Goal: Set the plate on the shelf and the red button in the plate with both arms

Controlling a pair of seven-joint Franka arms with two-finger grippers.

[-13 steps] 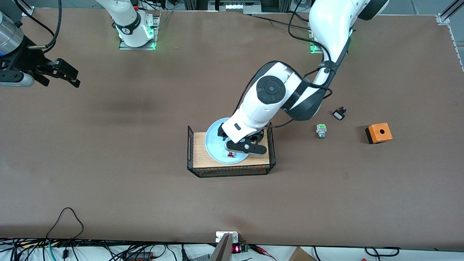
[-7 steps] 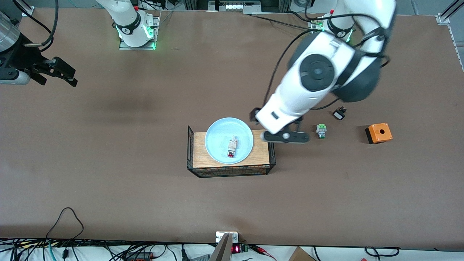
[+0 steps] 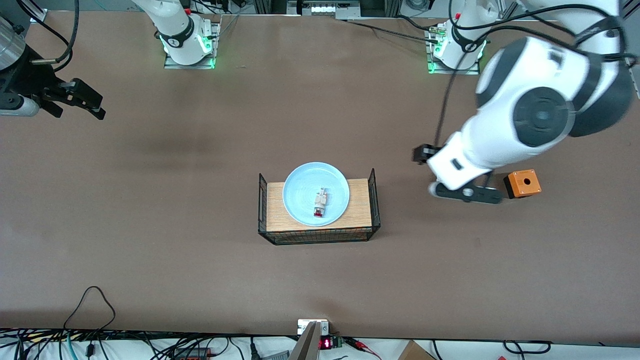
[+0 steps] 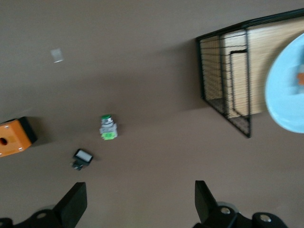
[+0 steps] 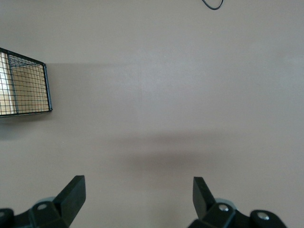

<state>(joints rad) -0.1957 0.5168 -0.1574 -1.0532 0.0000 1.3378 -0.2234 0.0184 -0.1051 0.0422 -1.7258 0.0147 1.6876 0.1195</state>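
Seen from the high front camera, a wide brown table (image 3: 200,225) fills the view, with cables and electronics along its near edge and the two arm bases lit green along the top. At the middle stands a black wire basket (image 3: 318,236) with a wooden floor; the pale blue plate (image 3: 300,190) rests in it, and the red button (image 3: 319,202) lies on its side in the plate, red cap toward the camera. The left gripper (image 3: 467,192) hangs in the air over the table toward the left arm's end, just beside an orange box (image 3: 522,183). The right gripper (image 3: 75,100) hangs over the right arm's end of the table, well apart from the basket. In the left wrist view, the left gripper's fingers (image 4: 73,205) are spread wide and empty above bare table, with a green-capped button (image 4: 108,127), a small black-and-white switch (image 4: 82,158), the orange box, the basket and the plate's rim in sight. In the right wrist view, the right gripper's fingers (image 5: 71,194) are likewise spread wide and empty over plain table, a corner of the basket at the edge
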